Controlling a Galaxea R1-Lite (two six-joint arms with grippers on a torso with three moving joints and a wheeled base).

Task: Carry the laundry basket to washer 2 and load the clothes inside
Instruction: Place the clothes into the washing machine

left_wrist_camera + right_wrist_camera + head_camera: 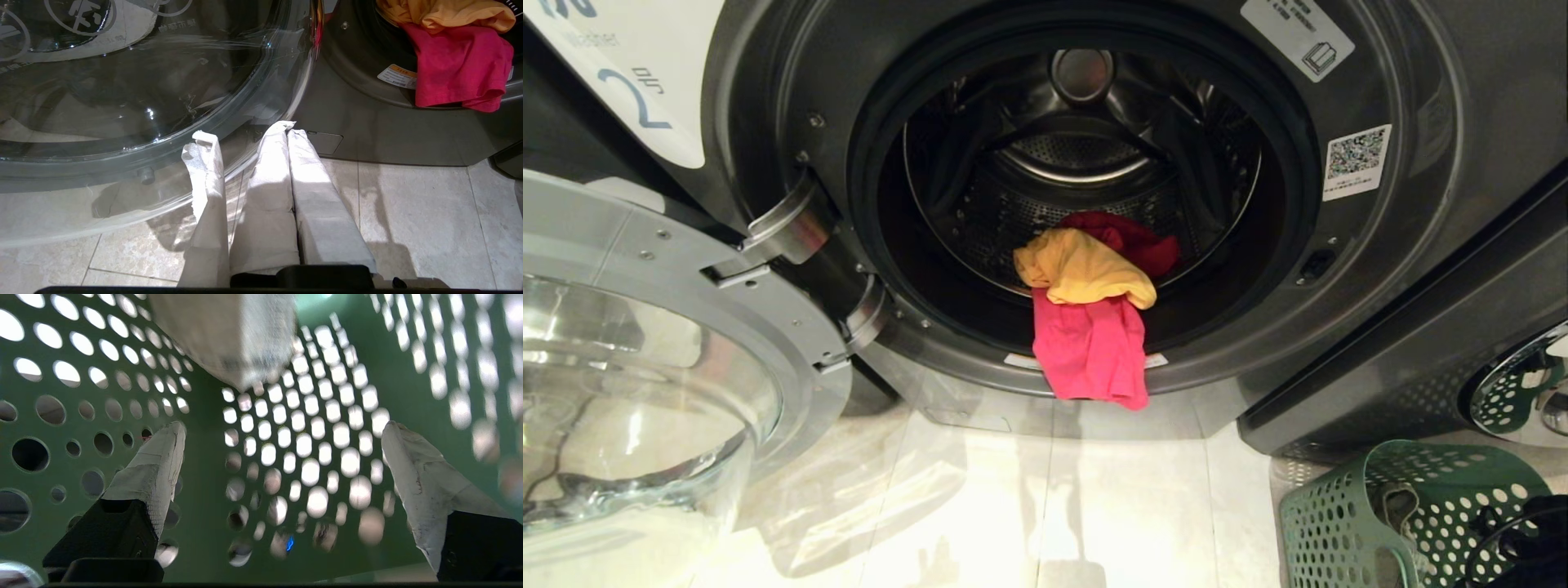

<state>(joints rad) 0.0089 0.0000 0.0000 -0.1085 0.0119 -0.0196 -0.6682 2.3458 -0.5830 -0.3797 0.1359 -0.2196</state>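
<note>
Right pincer [282, 433] stands spread as wide as it goes inside the laundry basket [81, 396], its two white-wrapped fingers [157, 457] well apart with nothing between them; green perforated walls fill the right wrist view on every side, light shining through the round holes. Left pincer [286, 126] is closed, its pale wrapped fingers [304, 179] pressed together and holding nothing, low over the pale tiled floor [429, 212] just in front of the washer's base.

From the head view, the laundry basket [1347, 523] sits on the floor at the lower right, in front of a neighbouring grey machine [1421, 343]; its sides are green plastic dotted all over with round holes, and a cut-out handle shows in the near wall. Dark cabling of the right arm [1523, 543] lies over its right part.

Washer 2 [1339, 286] is dark grey, with a white label [637, 90] bearing a blue numeral 2 at its upper left. Its door [645, 359], a chrome-rimmed clear glass bowl, is swung fully open to the left on its hinge. The steel drum is exposed.

The clothes [1090, 310] lie at the mouth of the drum: a yellow-orange garment is heaped on top of bright pink-red fabric, part of which lies deeper in the drum, while one pink piece hangs out over the door seal and down the front lip of the washer.
</note>
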